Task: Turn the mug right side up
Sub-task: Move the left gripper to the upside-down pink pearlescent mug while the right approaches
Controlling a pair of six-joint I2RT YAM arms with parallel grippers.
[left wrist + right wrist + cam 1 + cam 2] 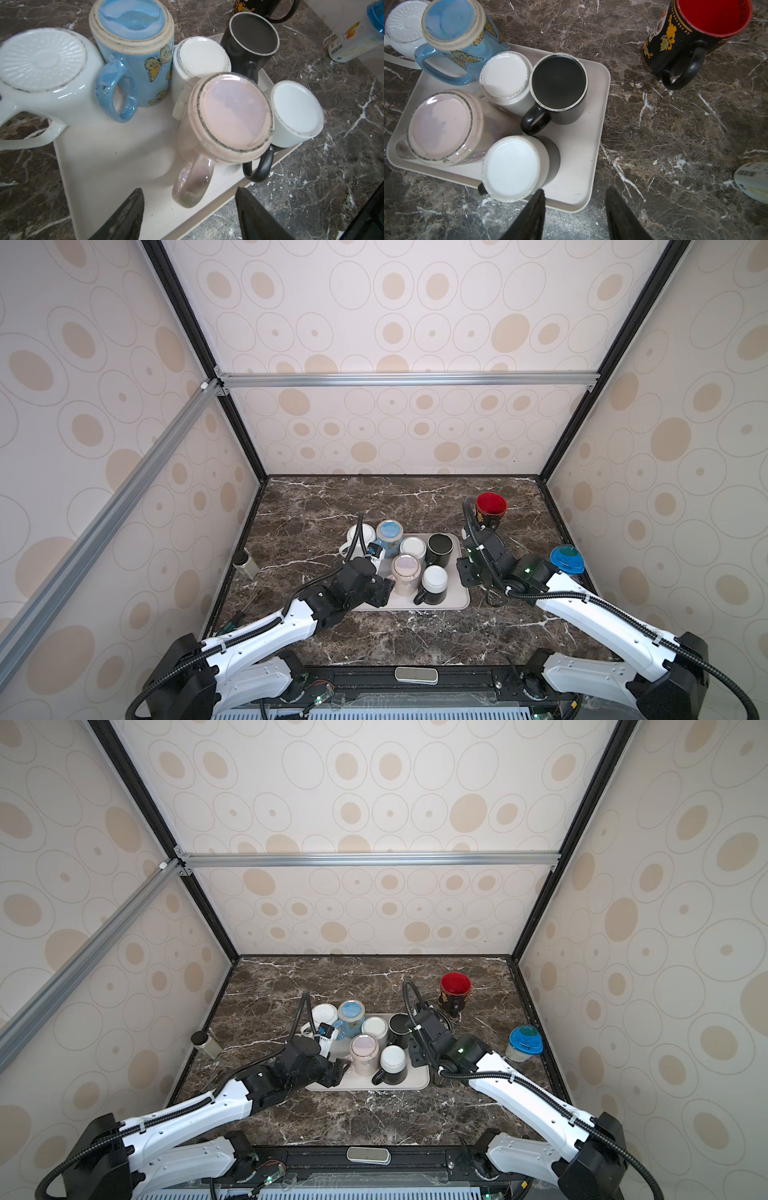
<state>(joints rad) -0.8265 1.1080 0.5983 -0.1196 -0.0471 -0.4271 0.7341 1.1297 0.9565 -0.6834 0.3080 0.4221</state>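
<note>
The pink mug (234,112) is seen standing mouth down on the cream tray (114,166). Its long axis is upright and its flat base is turned upward. Its looped handle is pointed toward the left tool (188,189). A pearly, glossy glaze is shown on the wall and handle, and a rough speckled ring is left bare around the base.

The tray is smooth and matte with rounded corners. It is laid on a dark brown surface (415,635) veined in white like marble. A blue butterfly mug (133,52) is also set base up on the tray, while a matte black mug (253,35) is stood mouth down at the far corner.

The left tool is held wide open with nothing gripped. The end of the pink handle lies between its fingertips, and no contact can be made out. The right tool (575,190) is likewise spread and empty, hung over the tray's corner.
</note>
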